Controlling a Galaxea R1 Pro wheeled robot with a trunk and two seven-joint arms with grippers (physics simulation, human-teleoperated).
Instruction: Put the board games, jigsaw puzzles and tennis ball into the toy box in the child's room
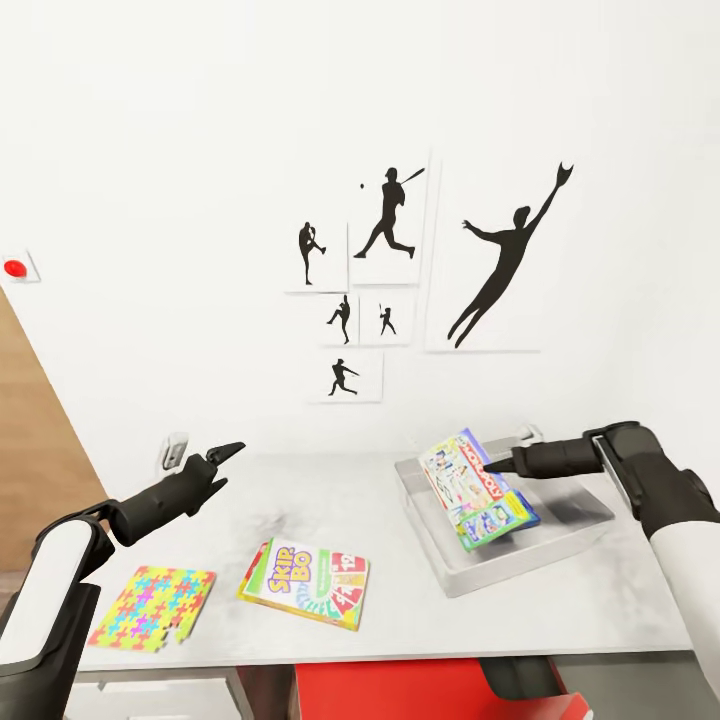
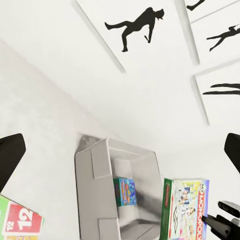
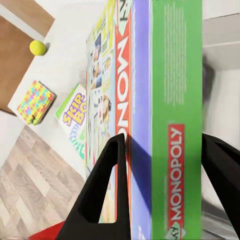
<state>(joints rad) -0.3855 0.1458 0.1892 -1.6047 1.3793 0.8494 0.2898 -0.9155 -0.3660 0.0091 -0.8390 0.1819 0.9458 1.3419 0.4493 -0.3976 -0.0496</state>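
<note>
Your right claw [image 1: 508, 462] is closed on the edge of the Monopoly box [image 1: 476, 489]; in the right wrist view its two fingers [image 3: 102, 192] press the box's opposite faces. The box is tilted, held above the grey tray [image 1: 560, 545], which sits on the right part of the counter [image 1: 390, 610]. In the left wrist view a smaller blue game box [image 2: 125, 192] stands inside the tray.

Your left claw [image 1: 226, 450] hangs above the left part of the counter with nothing between its fingers; in the head view the fingers stand apart, and the left wrist view shows dark tips at both picture edges, so the claw is open.

The SKIP-BO box [image 1: 305, 583] lies flat near the counter's front edge, left of the tray. A jigsaw slab [image 1: 153, 607] lies flat to its left, near the front left corner. The tennis ball [image 3: 37, 47] rests on the counter; from the right wrist view it lies beyond the jigsaw slab.

On the white wall behind hang baseball silhouette pictures [image 1: 388, 215], and a red button [image 1: 15, 268] is fixed at far left. A red chair [image 1: 420, 690] shows under the counter's front edge.
</note>
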